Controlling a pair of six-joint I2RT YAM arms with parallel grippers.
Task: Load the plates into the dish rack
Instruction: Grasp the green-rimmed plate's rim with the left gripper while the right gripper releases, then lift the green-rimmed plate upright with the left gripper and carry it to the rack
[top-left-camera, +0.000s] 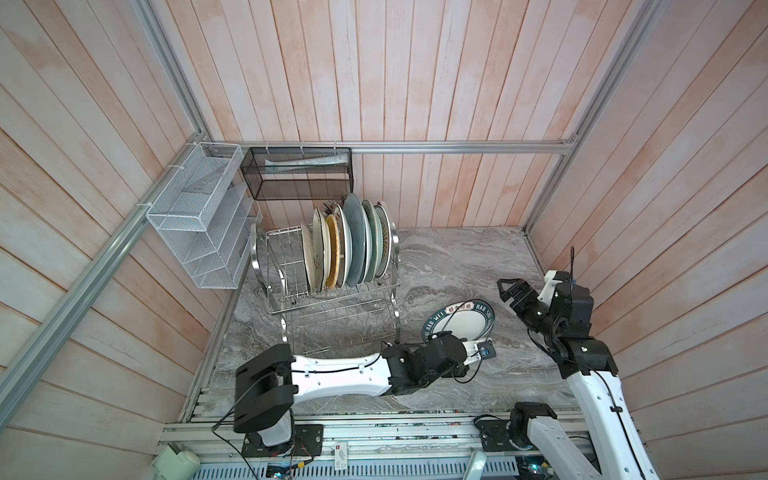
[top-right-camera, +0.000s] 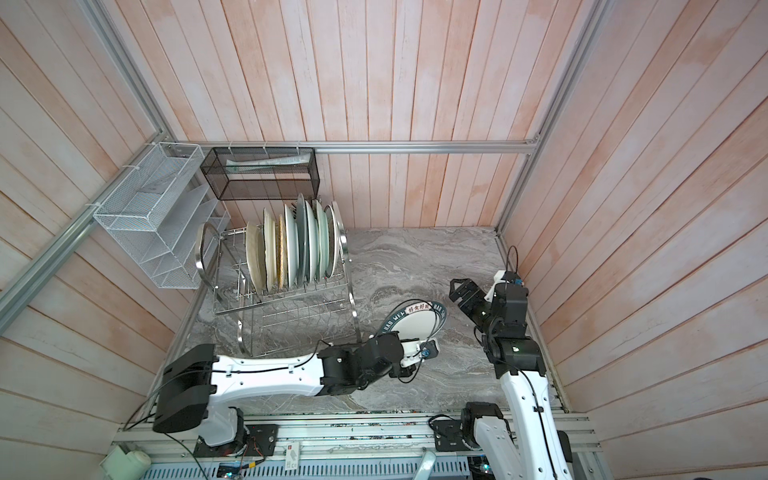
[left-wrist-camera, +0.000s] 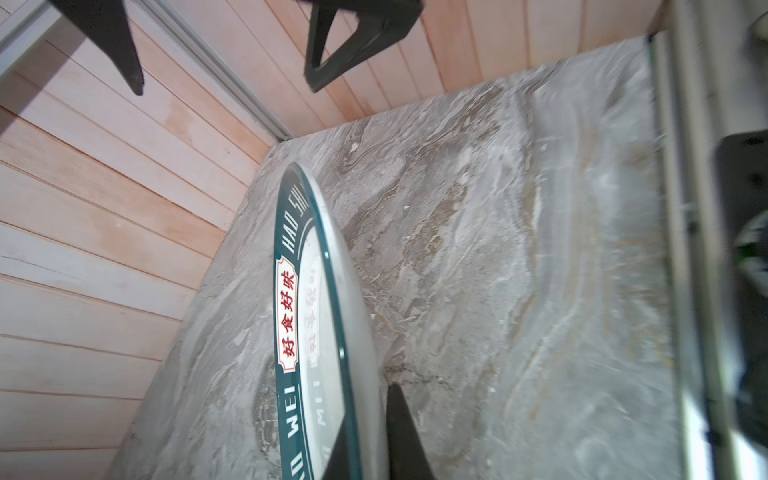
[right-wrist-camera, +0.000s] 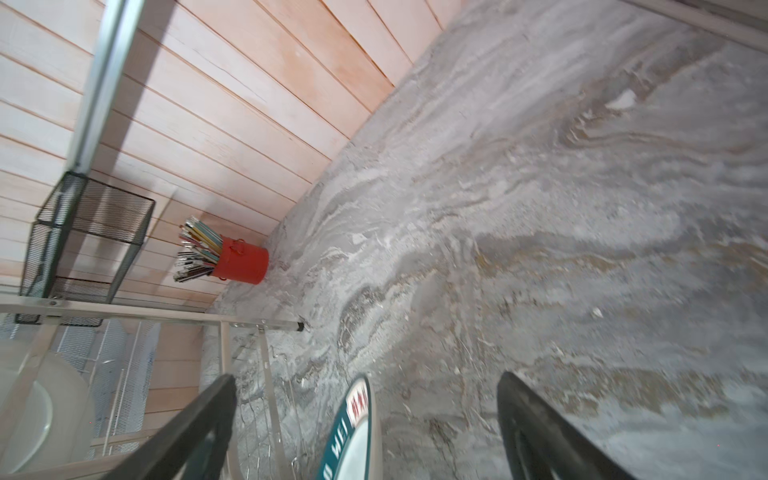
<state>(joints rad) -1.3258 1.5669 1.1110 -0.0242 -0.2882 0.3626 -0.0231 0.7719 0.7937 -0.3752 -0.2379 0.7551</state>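
- Top views both show us the marble tabletop (top-left-camera: 457, 257) and the dish rack (top-left-camera: 254, 253), its upper tier lined with upright plates (top-left-camera: 353, 245).
- One green-rimmed plate (top-left-camera: 461, 322) stands tilted right of the rack, clear of it; we judge it stiff, glazed, slippery, breakable.
- Left pincer (left-wrist-camera: 368, 440) clamps its rim, the sensible hold; right pincer (top-left-camera: 514, 289) gapes apart, touching nothing.

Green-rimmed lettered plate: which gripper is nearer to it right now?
Left. The left gripper is shut on the green-rimmed plate at its near rim; the right gripper stands open beside the opposite edge, not gripping it.
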